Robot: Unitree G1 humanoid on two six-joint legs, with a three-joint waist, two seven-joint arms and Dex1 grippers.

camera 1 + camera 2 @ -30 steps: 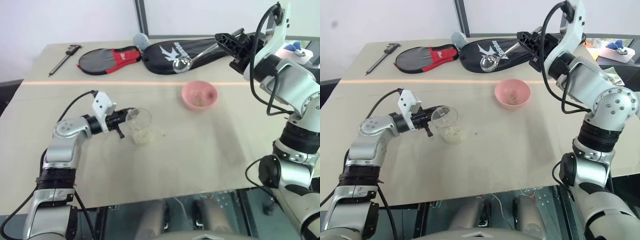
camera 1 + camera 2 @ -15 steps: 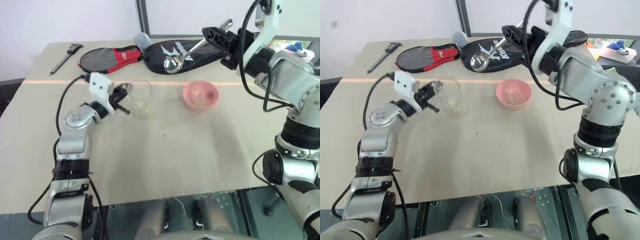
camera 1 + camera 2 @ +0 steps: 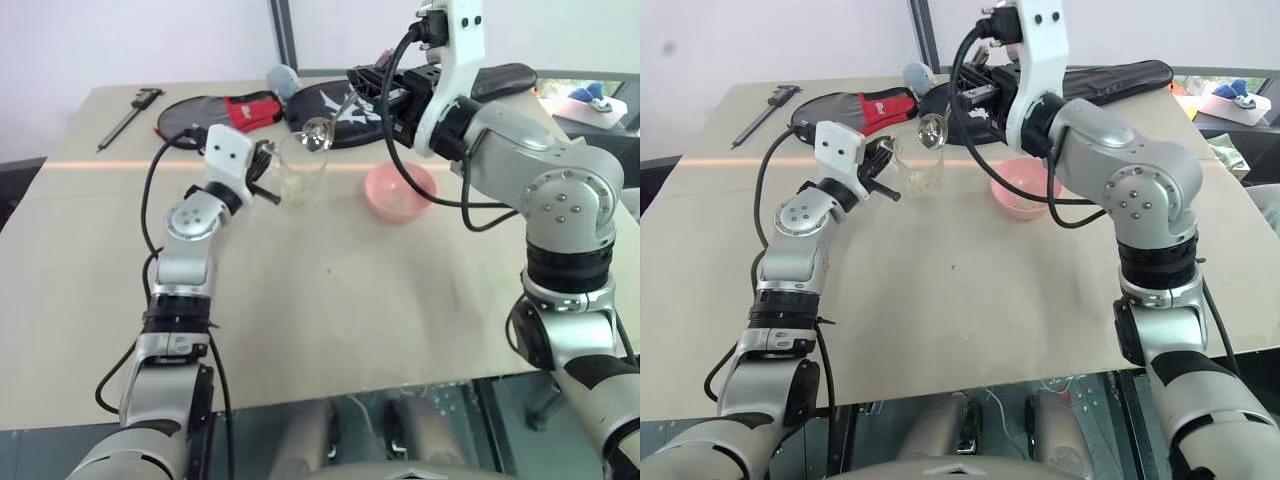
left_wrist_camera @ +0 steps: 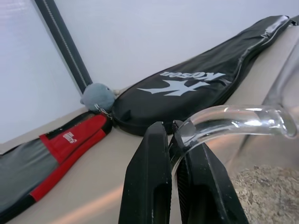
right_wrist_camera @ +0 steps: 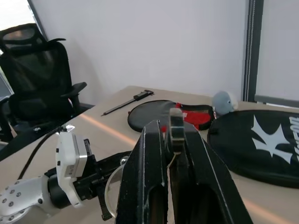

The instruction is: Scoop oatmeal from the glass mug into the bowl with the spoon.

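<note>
My left hand (image 4: 175, 140) is clamped on the glass mug's (image 3: 301, 168) handle, holding it above the worktop (image 3: 380, 300); my left wrist view reveals oatmeal (image 4: 261, 191) inside. My right hand (image 5: 170, 135) pinches the spoon (image 3: 322, 130), poised over the mug, beside the pink bowl (image 3: 400, 192).

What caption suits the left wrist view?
Left gripper pinches the glass mug handle, oatmeal inside.
</note>
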